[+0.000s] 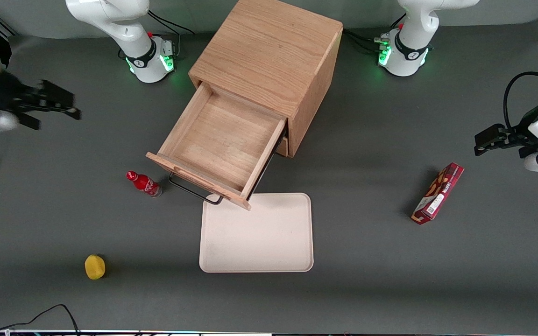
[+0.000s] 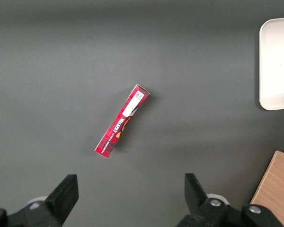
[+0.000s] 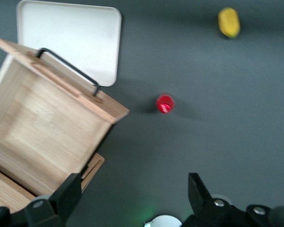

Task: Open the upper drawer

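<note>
The upper drawer [image 1: 217, 144] of the oak cabinet [image 1: 269, 60] stands pulled far out, its empty tray open to view and its thin black bar handle [image 1: 194, 190] toward the front camera. It also shows in the right wrist view [image 3: 42, 127], with the handle [image 3: 68, 68] free. The lower drawer [image 3: 92, 170] shows only as an edge beneath it. My right gripper [image 1: 59, 105] is open and empty, raised well away from the drawer toward the working arm's end of the table; in the wrist view [image 3: 132, 198] nothing lies between its fingers.
A white tray [image 1: 256, 233] lies in front of the open drawer. A small red bottle [image 1: 144, 183] stands beside the drawer front. A yellow object [image 1: 95, 267] lies nearer the front camera. A red snack box [image 1: 438, 192] lies toward the parked arm's end.
</note>
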Controlling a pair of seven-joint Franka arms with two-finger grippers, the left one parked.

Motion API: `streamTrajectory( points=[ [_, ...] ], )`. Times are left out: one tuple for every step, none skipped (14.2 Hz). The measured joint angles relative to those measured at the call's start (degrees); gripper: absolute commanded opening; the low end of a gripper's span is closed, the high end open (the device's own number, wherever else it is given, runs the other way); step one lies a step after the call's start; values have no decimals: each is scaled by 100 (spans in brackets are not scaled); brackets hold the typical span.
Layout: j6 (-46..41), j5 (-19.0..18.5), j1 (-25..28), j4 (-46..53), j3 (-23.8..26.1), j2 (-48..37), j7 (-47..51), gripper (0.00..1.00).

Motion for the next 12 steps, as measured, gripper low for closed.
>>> streamTrajectory(
  points=[
    [54,-72,-25,-355,-82,-270,11,100],
    [241,-176,-28,-844,-120,-620,32,100],
    [521,-236,-27,-1421,-131,-1018,68,100],
    [825,-266,-25,-2016,-144,-1424,106,100],
    [1131,-277,-25,-2593,-167,-1813,123,100],
    [1404,-282,-25,-3097,-195,-2157,133,100],
    [1582,-290,-25,-3481,-215,-2427,168,100],
    [1683,-316,-25,-3696,-221,-2586,212,100],
    [1749,-363,-19,-3758,-221,-2642,241,100],
    [1794,-391,-10,-3731,-220,-2624,267,100],
    [1846,-398,-5,-3653,-220,-2564,289,100],
    [1832,-399,-6,-3520,-222,-2470,318,100]
  ],
)
